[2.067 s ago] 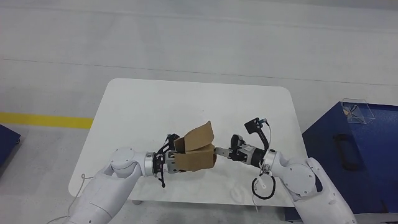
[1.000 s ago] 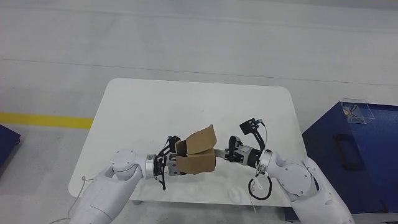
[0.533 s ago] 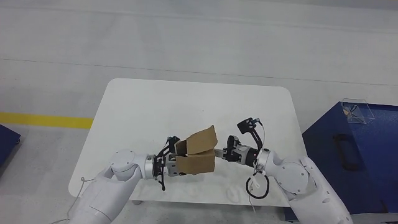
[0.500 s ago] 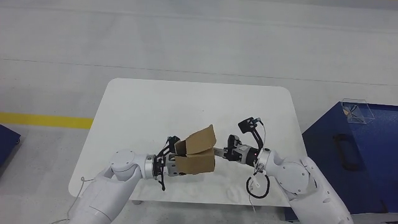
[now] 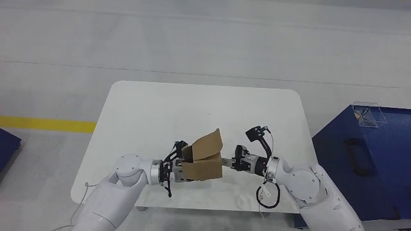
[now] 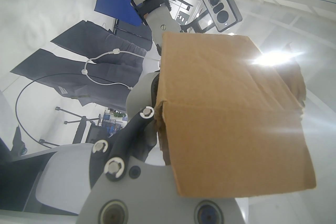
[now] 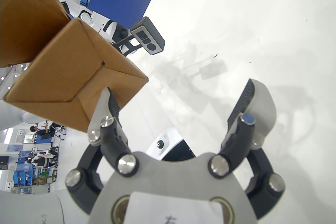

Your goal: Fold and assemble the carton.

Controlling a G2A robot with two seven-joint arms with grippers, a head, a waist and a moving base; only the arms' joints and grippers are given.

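Observation:
The brown carton (image 5: pixel 203 160) hangs above the table's near part, partly formed, with one flap (image 5: pixel 207 144) standing up at a slant. My left gripper (image 5: pixel 178 167) is shut on the carton's left end; in the left wrist view the carton (image 6: pixel 231 114) hides all but one finger (image 6: pixel 143 128). My right gripper (image 5: pixel 227 164) is open at the carton's right end. In the right wrist view one of the fingers (image 7: pixel 109 104) touches the folded end of the carton (image 7: pixel 76 78), and my right gripper (image 7: pixel 178 101) has nothing between its pads.
The white table (image 5: pixel 160 109) stretches bare behind and beside the arms, with its near edge just below them. A blue cabinet (image 5: pixel 366 160) stands off the table's right side, with a clear plastic box (image 5: pixel 368 113) on top.
Both arms and the carton have drifted slightly toward the table's near edge. The right gripper has stayed open at the carton's end.

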